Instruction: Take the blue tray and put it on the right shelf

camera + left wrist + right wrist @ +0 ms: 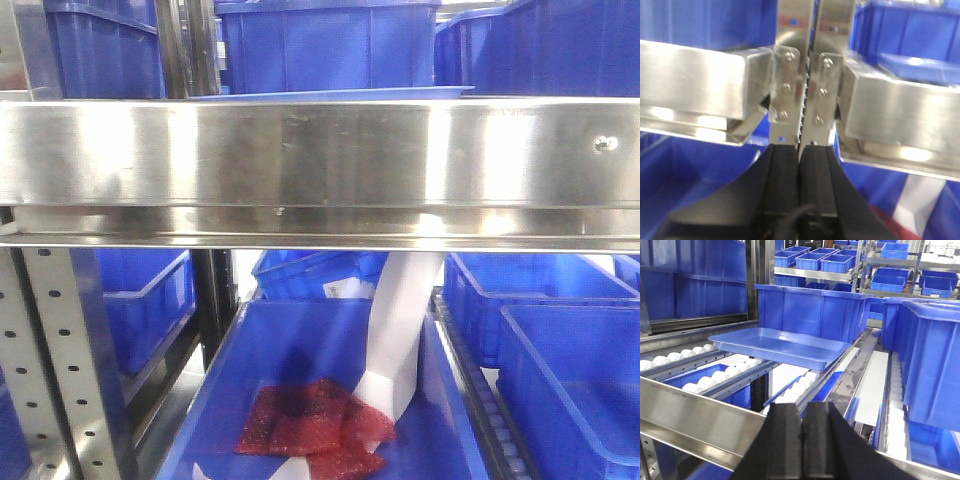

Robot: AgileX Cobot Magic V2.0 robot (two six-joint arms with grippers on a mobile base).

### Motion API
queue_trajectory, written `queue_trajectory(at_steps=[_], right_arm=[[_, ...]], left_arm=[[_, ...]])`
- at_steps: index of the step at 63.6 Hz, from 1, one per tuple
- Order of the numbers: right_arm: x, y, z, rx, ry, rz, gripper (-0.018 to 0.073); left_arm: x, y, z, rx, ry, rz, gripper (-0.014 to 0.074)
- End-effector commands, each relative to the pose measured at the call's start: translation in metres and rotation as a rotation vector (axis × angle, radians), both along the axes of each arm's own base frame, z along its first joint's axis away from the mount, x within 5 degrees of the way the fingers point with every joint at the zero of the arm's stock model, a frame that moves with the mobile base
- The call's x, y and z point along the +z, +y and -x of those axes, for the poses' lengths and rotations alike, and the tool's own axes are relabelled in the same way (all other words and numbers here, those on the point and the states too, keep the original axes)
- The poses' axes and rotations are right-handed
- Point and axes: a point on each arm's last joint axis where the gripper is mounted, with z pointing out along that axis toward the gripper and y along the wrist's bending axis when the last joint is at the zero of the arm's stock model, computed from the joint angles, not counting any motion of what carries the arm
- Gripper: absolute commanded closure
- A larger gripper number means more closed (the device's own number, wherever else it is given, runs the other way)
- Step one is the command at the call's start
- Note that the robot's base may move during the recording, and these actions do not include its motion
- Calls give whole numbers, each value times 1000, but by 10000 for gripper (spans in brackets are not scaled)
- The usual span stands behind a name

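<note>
The blue tray (pixel 780 346), shallow and light blue, rests level on the white roller tracks of the right shelf (pixel 695 416), in front of a deep blue bin. In the front view only the blue tray's thin rim (pixel 330 94) shows above the right shelf's broad steel rail (pixel 320 165). My right gripper (pixel 802 407) is shut and empty, just over the front rail, well short of the tray. In the left wrist view my left gripper (pixel 800 147) is shut and empty, pointing at the screwed joint between two steel rails (pixel 802 90).
Deep blue bins (pixel 812 310) stand behind and right of the tray. White rollers (pixel 705 382) run along the shelf. Below the rail, a lower bin (pixel 330 400) holds red mesh bags (pixel 315 420) and a white sheet (pixel 405 330). A perforated upright (pixel 60 360) stands at left.
</note>
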Motion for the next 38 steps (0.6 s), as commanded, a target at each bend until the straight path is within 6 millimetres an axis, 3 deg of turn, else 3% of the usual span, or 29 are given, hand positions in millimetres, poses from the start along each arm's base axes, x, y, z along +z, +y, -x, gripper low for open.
queue_trajectory(at_steps=[1, 38], right_arm=[[17, 1, 2, 17, -109, -10, 504], [17, 1, 2, 17, -109, -10, 504]], left_arm=[[0, 1, 0, 16, -79, 7, 645], [-3, 1, 0, 14, -61, 7, 645]])
